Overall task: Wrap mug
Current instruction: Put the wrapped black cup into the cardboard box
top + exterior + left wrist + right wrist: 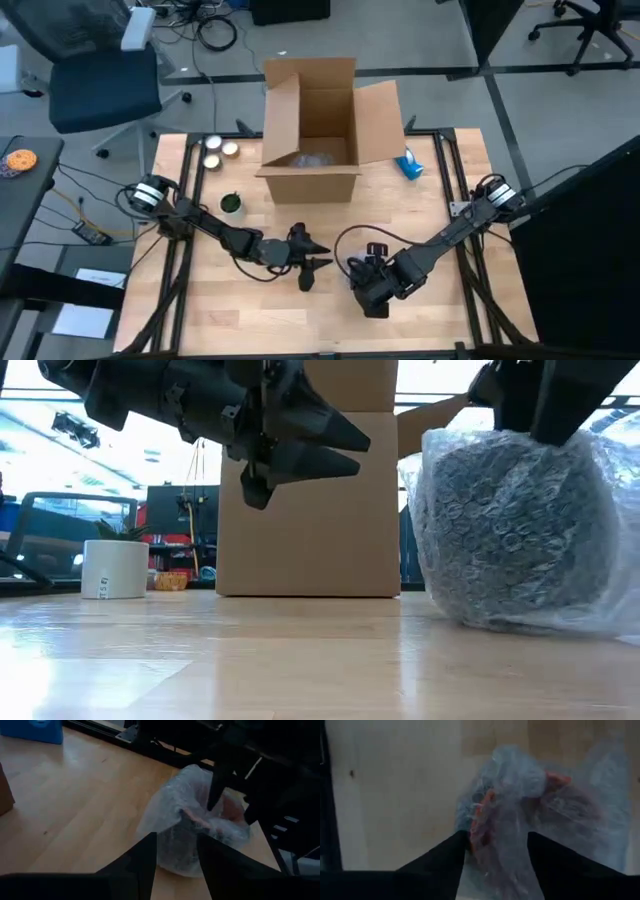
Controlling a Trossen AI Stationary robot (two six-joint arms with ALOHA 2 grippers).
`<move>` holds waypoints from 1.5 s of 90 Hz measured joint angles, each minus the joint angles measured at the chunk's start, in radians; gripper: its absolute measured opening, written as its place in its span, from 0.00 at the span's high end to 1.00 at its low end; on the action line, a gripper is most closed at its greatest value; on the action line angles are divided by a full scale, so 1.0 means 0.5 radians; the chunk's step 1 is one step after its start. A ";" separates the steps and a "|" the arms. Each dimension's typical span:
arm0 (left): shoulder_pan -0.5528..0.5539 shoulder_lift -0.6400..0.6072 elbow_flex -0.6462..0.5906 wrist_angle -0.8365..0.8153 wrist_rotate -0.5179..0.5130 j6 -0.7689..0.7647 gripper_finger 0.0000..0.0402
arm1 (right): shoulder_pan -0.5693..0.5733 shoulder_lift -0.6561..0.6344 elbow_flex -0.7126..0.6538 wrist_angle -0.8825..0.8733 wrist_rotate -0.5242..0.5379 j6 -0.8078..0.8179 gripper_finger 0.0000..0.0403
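The bubble-wrapped mug [520, 535] sits on the table in front of the box [315, 125], the right gripper [372, 290] spread open over its top to tuck wrap, while the left gripper [312, 262], also open, hangs beside it.

Mug in bubble wrap, front-centre of table, right of middle.

The mug [485, 820] is almost wholly covered: only orange-red patches show through the clear bubble wrap [520, 530], so its pose cannot be told. The wrap forms a rounded, bulging bundle resting on the wooden table [250, 660], loose film gathered at the top and spreading at the base. In the left wrist view the bundle [200, 830] sits open-topped, with pinkish colour visible inside. It stands apart from the cardboard box [312, 125].
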 joint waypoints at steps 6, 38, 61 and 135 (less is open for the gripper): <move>0.000 0.000 0.000 0.000 0.000 0.000 0.69 | -0.009 0.000 -0.001 -0.001 -0.027 0.002 0.50; -0.001 0.000 0.000 0.000 0.001 0.000 0.69 | -0.010 -0.005 0.172 -0.060 -0.052 -0.021 0.49; 0.000 0.000 0.000 0.001 0.000 0.000 0.69 | 0.035 -0.005 0.251 -0.092 -0.061 0.008 0.46; 0.000 0.000 0.000 0.001 0.001 0.000 0.69 | -0.150 0.002 -0.247 0.280 -0.126 -0.052 0.32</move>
